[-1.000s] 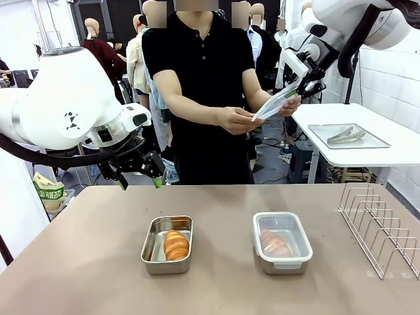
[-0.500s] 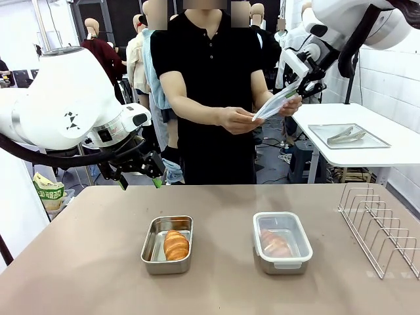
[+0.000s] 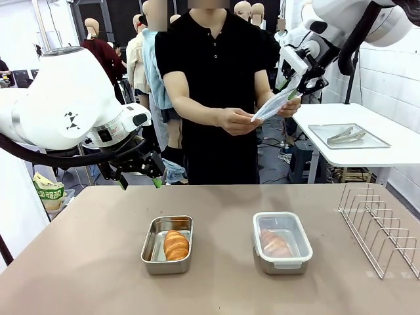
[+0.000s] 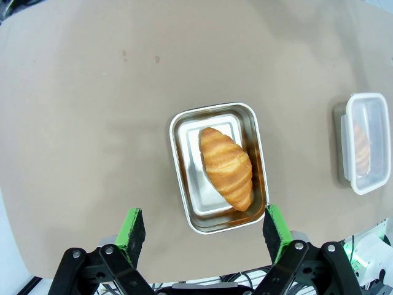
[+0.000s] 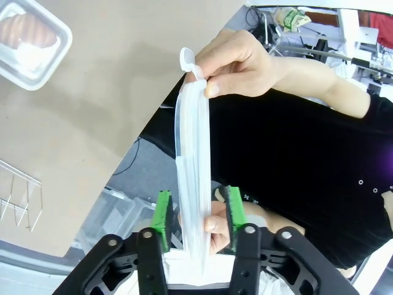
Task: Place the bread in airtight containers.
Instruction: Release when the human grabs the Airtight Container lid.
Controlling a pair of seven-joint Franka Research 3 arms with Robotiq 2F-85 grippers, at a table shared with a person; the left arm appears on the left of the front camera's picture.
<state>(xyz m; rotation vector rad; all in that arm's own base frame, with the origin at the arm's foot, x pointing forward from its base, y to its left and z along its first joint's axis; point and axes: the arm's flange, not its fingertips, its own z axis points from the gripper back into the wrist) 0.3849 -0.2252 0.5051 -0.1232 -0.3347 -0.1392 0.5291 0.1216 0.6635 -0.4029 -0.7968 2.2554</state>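
Note:
One bread roll [image 3: 176, 245] lies in an open steel container [image 3: 153, 246] at the table's middle left. It also shows from above, bread [image 4: 227, 167] in its container [image 4: 184, 166], under my open, empty left gripper [image 4: 202, 224], which hovers at the far left [image 3: 139, 173]. A second bread [image 3: 274, 243] sits in the other container [image 3: 283, 261] under a clear lid. The person holds another clear lid [image 3: 270, 106] in both hands. My right gripper [image 3: 298, 84] is up beside it. The lid [image 5: 191, 141] stands between the green pads [image 5: 163, 216], which are apart from it.
A wire rack [image 3: 380, 226] stands at the table's right edge. Behind it, a white side table carries a flat steel tray [image 3: 377, 140] with tongs. The person stands at the far edge, hands [image 3: 235, 121] raised above the table.
My right gripper's jaws have parted from the clear lid and the gripper has risen slightly. The person keeps hold of the lid. The left arm has not moved.

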